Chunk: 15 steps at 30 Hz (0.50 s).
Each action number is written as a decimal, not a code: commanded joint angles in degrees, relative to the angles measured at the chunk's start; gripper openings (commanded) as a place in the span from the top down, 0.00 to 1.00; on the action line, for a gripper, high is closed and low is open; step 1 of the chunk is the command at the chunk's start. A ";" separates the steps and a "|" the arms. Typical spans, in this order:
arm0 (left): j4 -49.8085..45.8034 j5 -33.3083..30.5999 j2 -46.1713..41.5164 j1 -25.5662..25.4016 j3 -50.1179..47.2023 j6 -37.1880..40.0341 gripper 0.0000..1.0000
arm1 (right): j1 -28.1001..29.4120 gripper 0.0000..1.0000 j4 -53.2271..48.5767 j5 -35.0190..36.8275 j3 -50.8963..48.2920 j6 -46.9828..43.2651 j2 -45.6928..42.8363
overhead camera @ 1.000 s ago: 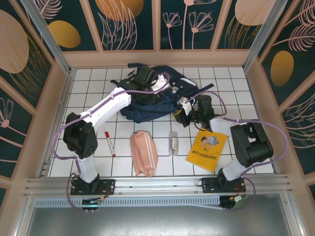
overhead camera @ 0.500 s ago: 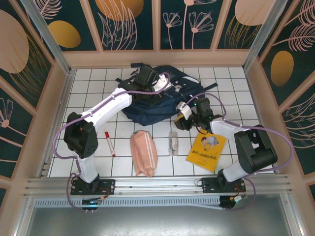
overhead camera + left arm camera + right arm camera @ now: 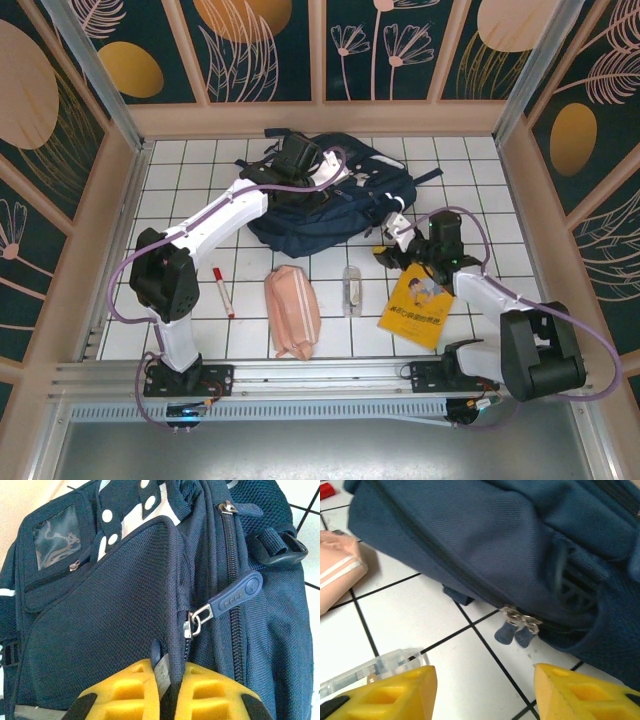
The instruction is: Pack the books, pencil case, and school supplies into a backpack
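My left claw (image 3: 170, 674) is squeezed shut on a bit of the bag (image 3: 100, 630), right beside a zip. My right claw (image 3: 482, 680) is wide apart, low over the white tiles (image 3: 420, 615), with two zip tabs (image 3: 514, 632) of the bag just in front. The book (image 3: 420, 297), clear case (image 3: 351, 288), pouch (image 3: 292, 310) and pen (image 3: 222, 291) lie on the tiles nearer me, outside the bag.

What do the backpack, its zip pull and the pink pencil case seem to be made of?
Backpack: woven synthetic fabric, matte, with a visible mesh weave. Zip pull: probably moulded rubber or plastic, smooth with raised letters. Pencil case: likely soft cloth; it looks rounded and slack.
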 commanded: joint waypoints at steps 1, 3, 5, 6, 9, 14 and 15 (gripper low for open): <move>4.33 1.86 -0.95 0.11 3.81 -1.51 1.00 | 1.23 0.48 13.56 -1.82 -5.14 -3.11 0.00; 4.32 2.29 -0.95 0.11 4.04 -2.05 1.00 | 0.86 0.51 15.84 0.11 -5.52 -4.47 1.80; 4.38 2.90 -0.99 0.10 4.03 -2.44 1.00 | 0.96 0.53 17.25 1.68 -5.18 -5.20 3.89; 4.37 3.01 -0.94 0.12 4.04 -2.63 1.00 | 0.93 0.54 18.35 2.04 -5.08 -5.22 4.72; 4.48 3.09 -1.03 0.12 3.94 -2.74 1.00 | 1.00 0.55 23.64 3.91 -5.26 -4.23 6.79; 4.74 3.71 -1.03 0.11 4.02 -3.40 1.00 | 0.64 0.56 24.17 3.40 -3.13 -5.82 10.42; 4.87 3.80 -1.05 0.13 4.08 -3.59 1.00 | 0.70 0.58 24.14 2.81 -2.77 -5.92 10.99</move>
